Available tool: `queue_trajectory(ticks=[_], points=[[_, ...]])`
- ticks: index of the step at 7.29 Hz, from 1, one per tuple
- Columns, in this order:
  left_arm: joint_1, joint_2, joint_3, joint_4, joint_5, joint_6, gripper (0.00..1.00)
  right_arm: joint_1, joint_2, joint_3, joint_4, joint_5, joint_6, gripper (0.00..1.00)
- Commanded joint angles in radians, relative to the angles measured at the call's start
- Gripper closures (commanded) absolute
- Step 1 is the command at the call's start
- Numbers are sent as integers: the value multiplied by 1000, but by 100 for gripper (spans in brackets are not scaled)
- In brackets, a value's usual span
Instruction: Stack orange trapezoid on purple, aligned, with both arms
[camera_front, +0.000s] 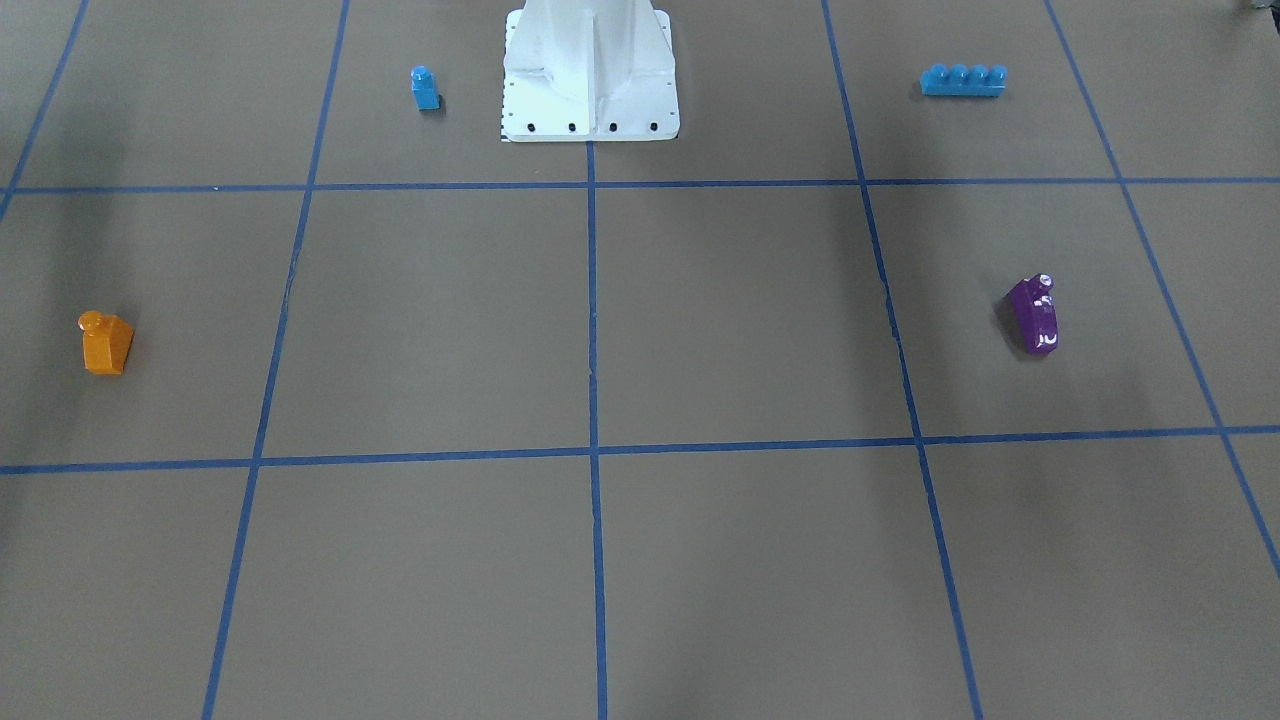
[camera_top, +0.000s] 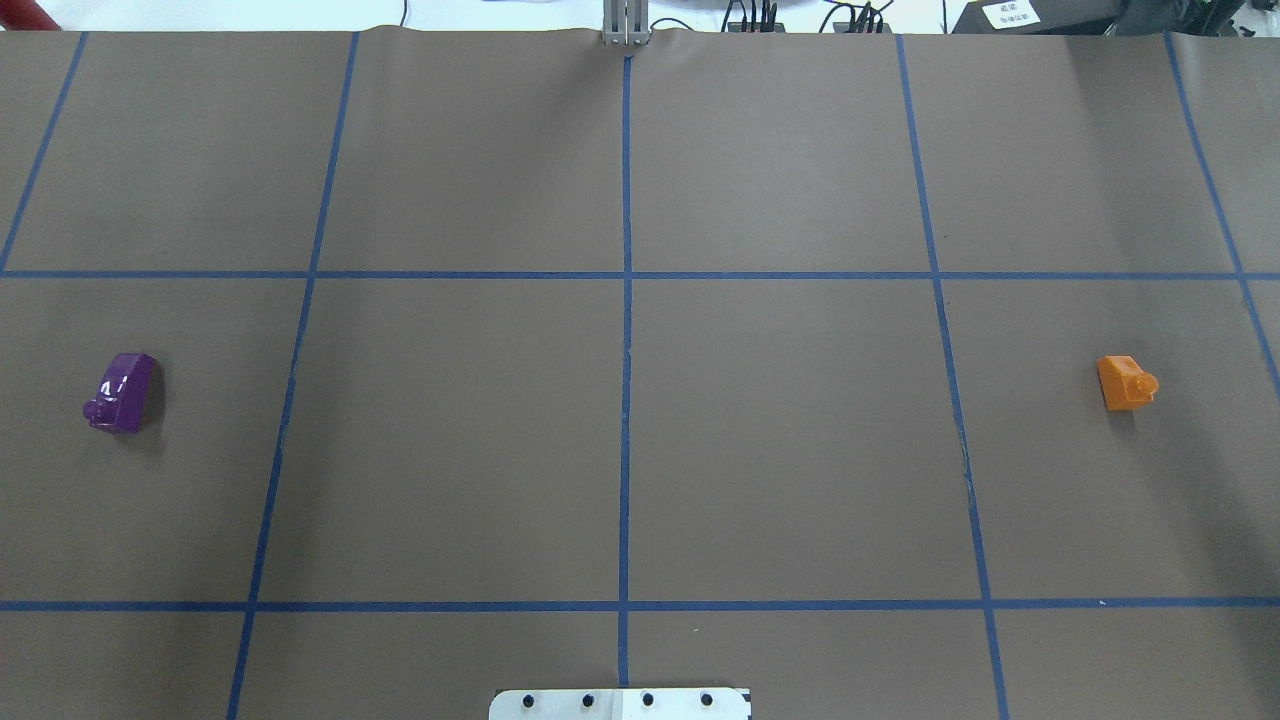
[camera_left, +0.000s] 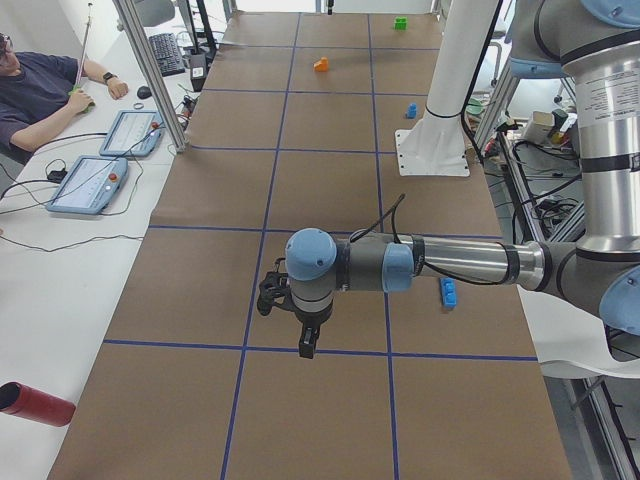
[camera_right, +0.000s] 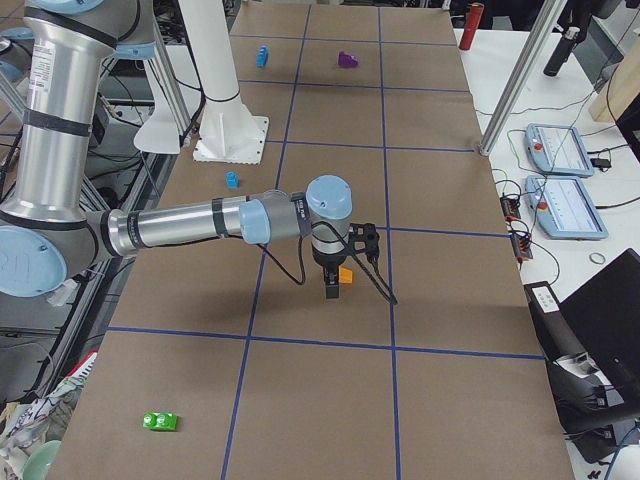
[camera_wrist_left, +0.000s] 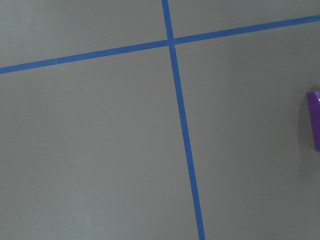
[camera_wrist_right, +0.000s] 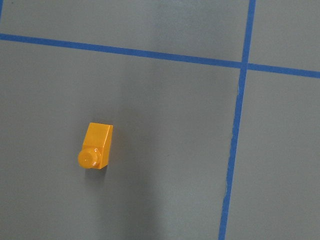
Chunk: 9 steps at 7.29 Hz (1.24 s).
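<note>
The orange trapezoid (camera_top: 1126, 382) stands upright on the table's right side; it also shows in the front view (camera_front: 105, 342), in the right wrist view (camera_wrist_right: 95, 146) and in the right side view (camera_right: 345, 274). The purple block (camera_top: 121, 391) stands on the left side, also seen in the front view (camera_front: 1033, 313) and at the left wrist view's right edge (camera_wrist_left: 314, 120). My left gripper (camera_left: 306, 345) hangs over the table near the purple block. My right gripper (camera_right: 331, 290) hangs just beside the orange trapezoid. Both show only in side views, so I cannot tell whether they are open or shut.
A long blue four-stud brick (camera_front: 962, 80) and a small blue block (camera_front: 425, 88) stand near the white robot base (camera_front: 590, 70). A green block (camera_right: 160, 422) lies at the table's right end. A red cylinder (camera_left: 35, 403) lies on the side bench. An operator (camera_left: 40, 85) sits there.
</note>
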Motion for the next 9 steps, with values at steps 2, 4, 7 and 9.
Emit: queue_trajectory(ticks=[2,4,7,9], points=[[2,-6,-1,-2,0,2,0,0,1,0,0,-1,0,0],[3,-27,-14,-5,0,2,0,0,1,1,0,0,0,0],[49,-107,-4,-40,-5,-11,0,0,1,1,0,-1,0,0],[145,-141,10,-120,-5,-261,0,-5,1,3,2,0,5,0]])
